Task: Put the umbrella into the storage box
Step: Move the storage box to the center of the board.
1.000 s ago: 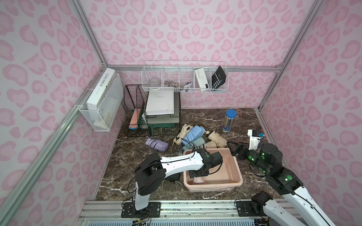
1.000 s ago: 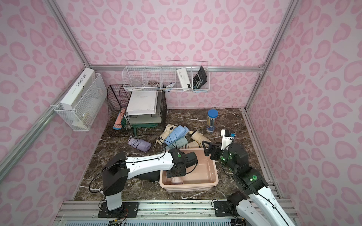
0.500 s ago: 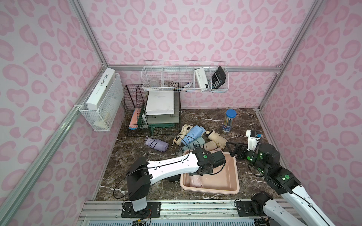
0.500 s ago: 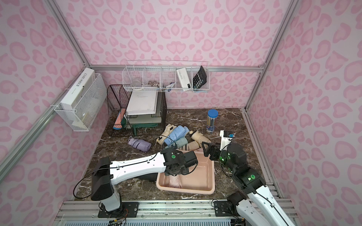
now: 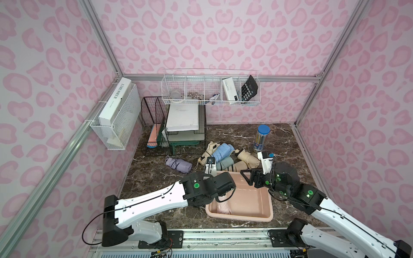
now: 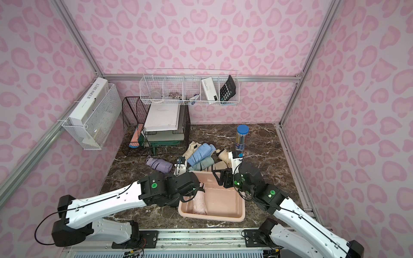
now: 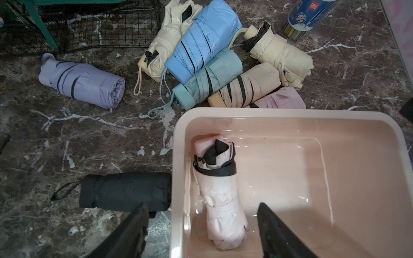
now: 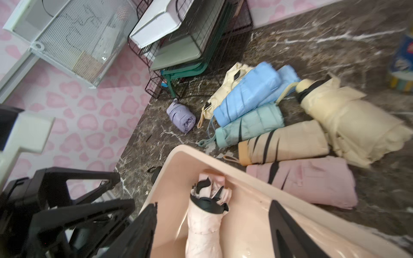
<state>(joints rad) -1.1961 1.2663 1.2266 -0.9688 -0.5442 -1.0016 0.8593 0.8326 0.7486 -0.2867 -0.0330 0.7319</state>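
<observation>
Hovering w/ jaws spread wide & gripping nothing, left gripper straddles the pale pink umbrella. It lies flat in the storage box, directly below the fingers, long axis running straight away from the wrist, handle end farthest. Right gripper, also spread & empty, is nearer the dusty-pink umbrella just outside the rim, but prob. heads for the pale pink one next.
</observation>
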